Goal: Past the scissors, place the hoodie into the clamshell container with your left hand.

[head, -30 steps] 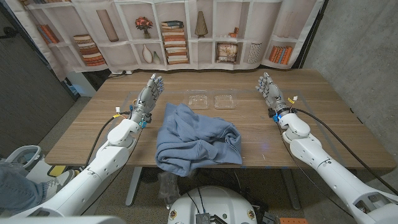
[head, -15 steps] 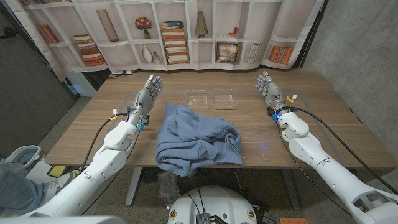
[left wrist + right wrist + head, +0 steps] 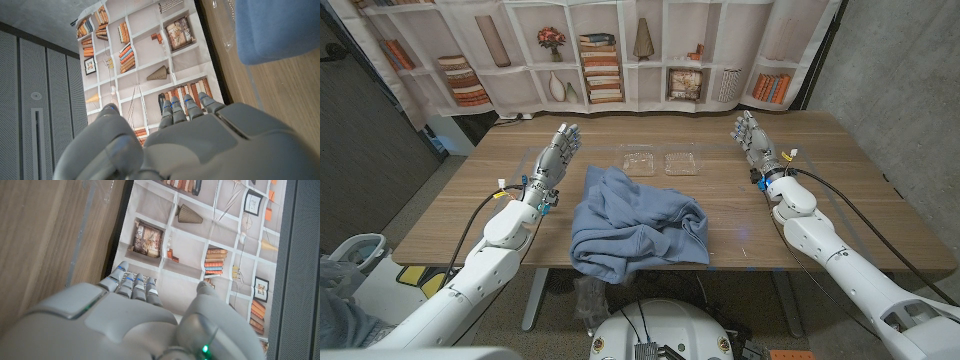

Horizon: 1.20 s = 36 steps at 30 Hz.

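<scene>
A crumpled blue hoodie (image 3: pixel 634 224) lies on the wooden table's near middle, its hem reaching the front edge; a corner of the hoodie (image 3: pixel 277 27) shows in the left wrist view. Beyond it an open clear clamshell container (image 3: pixel 661 161) lies flat with both halves up. My left hand (image 3: pixel 555 155) stands left of the hoodie, fingers straight and apart, holding nothing; its back (image 3: pixel 200 145) shows in its wrist view. My right hand (image 3: pixel 751 140) stands at the far right, fingers straight, holding nothing. I see no scissors.
A printed bookshelf backdrop (image 3: pixel 620 50) hangs behind the table's far edge. Bare wood (image 3: pixel 840 200) lies right of the hoodie. Cables run along both forearms.
My left arm has drawn slightly back toward the table's left side; the hand stays raised and spread. The hoodie, the container and the right hand have not moved.
</scene>
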{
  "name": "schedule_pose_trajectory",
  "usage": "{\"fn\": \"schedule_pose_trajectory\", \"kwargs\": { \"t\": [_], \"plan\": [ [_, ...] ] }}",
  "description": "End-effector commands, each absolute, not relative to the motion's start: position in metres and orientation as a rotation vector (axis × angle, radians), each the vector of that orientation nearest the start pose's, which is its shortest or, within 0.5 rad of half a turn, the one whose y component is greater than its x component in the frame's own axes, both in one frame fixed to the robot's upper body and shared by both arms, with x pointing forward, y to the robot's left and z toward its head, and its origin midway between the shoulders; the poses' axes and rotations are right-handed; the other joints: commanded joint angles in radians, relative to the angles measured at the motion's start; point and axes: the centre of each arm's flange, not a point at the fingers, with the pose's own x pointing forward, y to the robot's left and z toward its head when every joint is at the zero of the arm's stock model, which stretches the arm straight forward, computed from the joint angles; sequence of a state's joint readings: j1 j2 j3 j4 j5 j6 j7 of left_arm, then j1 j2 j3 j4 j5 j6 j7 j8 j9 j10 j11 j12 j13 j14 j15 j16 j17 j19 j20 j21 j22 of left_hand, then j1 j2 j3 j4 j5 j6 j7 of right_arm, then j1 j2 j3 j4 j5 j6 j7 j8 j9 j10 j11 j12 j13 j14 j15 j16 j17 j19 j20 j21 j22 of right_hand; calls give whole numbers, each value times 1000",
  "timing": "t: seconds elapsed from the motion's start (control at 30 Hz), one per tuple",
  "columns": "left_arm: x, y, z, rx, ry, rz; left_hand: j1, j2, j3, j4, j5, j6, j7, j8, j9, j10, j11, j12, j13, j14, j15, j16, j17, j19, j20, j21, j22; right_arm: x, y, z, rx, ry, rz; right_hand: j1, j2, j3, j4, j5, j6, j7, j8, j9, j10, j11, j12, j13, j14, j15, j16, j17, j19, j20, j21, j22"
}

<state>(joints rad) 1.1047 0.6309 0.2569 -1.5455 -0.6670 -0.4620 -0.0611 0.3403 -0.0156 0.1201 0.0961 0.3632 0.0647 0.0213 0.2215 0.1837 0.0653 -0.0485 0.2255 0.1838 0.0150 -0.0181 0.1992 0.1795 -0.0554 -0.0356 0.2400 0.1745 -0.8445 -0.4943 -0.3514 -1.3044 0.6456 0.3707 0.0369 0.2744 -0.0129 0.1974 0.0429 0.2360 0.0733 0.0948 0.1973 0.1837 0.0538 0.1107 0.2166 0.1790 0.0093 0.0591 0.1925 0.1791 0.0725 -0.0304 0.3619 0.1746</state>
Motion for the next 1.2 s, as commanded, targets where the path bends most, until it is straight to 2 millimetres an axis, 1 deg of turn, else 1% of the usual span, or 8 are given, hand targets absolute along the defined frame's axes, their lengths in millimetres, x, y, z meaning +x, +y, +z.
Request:
{"fn": "schedule_pose_trajectory", "kwargs": {
  "t": [0.03, 0.2, 0.37, 0.73, 1.2],
  "plan": [
    [553, 305, -51, 16, -789, -262, 14, -2, 2, -4, 10, 9, -1, -2, 3, 10, 2, -3, 3, 14, 1, 0, 1, 8, -4, -3, 4, 642, -293, -10, 41, -698, 232, 7, 4, 0, -4, 0, 5, 2, -2, 3, 9, 3, -1, 5, 2, 1, -1, 3, 12, -1, -5, 2],
    [545, 303, -51, 26, -810, -266, 15, -2, 1, -4, 10, 9, -3, -3, 3, 11, 3, -3, 3, 15, 2, -1, 1, 9, -3, -4, 4, 639, -296, -11, 49, -698, 229, 7, 4, 0, -5, -1, 6, 2, -2, 3, 10, 5, -1, 5, 2, 2, -1, 3, 13, 0, -7, 2],
    [541, 303, -48, 41, -820, -269, 16, -1, 0, -5, 10, 11, -1, -3, 3, 11, 1, -4, 3, 17, 1, -1, 1, 11, -2, -5, 5, 635, -298, -14, 45, -692, 218, 7, 4, -1, -5, -2, 6, 2, -2, 3, 10, 3, -2, 5, 2, 3, -2, 3, 13, 0, -10, 2],
    [531, 301, -43, 71, -875, -289, 17, -1, -2, -6, 10, 13, -3, -5, 3, 16, 4, -5, 4, 21, 3, -1, 1, 14, 2, -7, 5, 634, -299, -21, 53, -678, 207, 7, 6, -1, -7, -3, 7, 2, -2, 3, 9, 3, -2, 5, 2, 2, -2, 3, 15, 1, -14, 3],
    [526, 299, -45, 97, -922, -312, 21, -2, -6, -7, 10, 20, -4, -5, 4, 23, 2, -6, 4, 27, 3, -1, 1, 21, 6, -8, 5, 636, -300, -21, 51, -674, 202, 7, 8, -2, -9, -4, 6, 2, -3, 3, 12, 3, -3, 5, 3, 2, -3, 3, 17, 1, -20, 3]
  ]
}}
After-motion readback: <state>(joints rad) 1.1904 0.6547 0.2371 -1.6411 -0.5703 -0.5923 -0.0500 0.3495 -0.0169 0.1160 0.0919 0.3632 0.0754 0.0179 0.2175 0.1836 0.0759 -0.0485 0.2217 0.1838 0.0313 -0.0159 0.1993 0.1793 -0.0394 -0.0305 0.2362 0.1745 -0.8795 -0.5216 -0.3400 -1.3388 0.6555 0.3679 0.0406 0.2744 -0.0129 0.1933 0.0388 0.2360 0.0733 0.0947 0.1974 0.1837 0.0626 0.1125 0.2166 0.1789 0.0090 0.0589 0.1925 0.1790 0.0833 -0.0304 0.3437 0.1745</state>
